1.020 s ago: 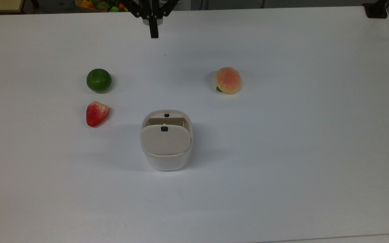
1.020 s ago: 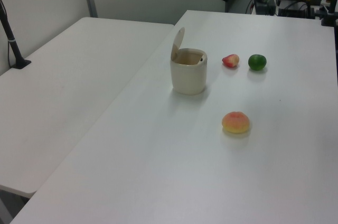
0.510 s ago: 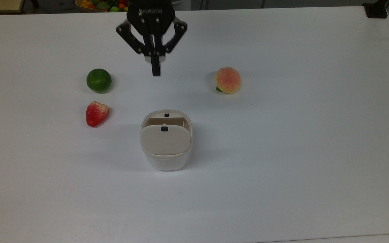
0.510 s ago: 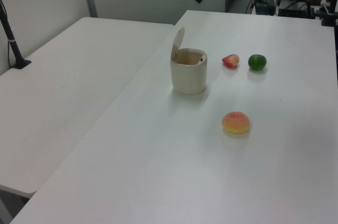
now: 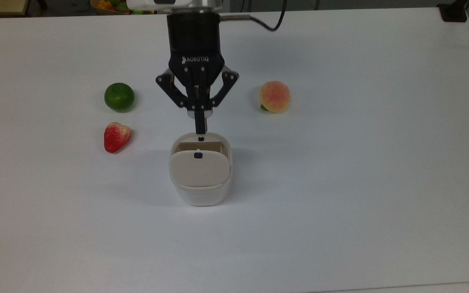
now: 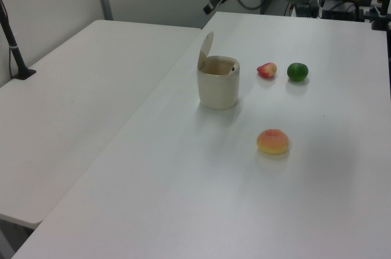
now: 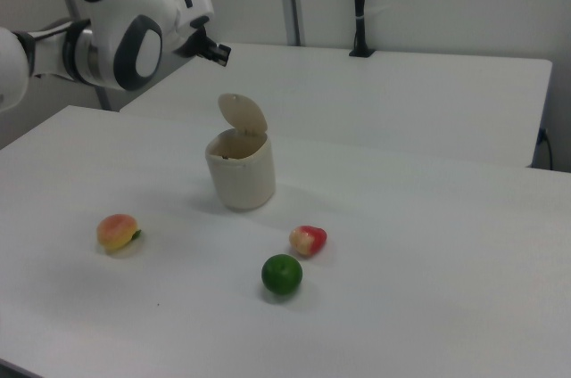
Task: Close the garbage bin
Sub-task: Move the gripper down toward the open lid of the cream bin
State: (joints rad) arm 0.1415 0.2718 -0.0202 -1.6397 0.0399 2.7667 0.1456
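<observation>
The garbage bin is a small white tub in the middle of the table, and its beige lid stands raised, with a dark button on it. The left view shows the bin with the lid upright at its left rim. In the right view the lid stands above the bin. My gripper is shut and empty. It hangs in the air over the bin's far rim in the top view. The gripper is well above the lid in the left view, and in the right view the gripper sits above the lid and to its left.
A lime and a strawberry lie at the top view's left of the bin. A peach lies to its right. A basket of fruit sits beyond the far edge. A second table adjoins.
The gripper has come from the table's far edge toward the bin, moving down the top view and leftward in the left view. The bin and the fruits have not moved.
</observation>
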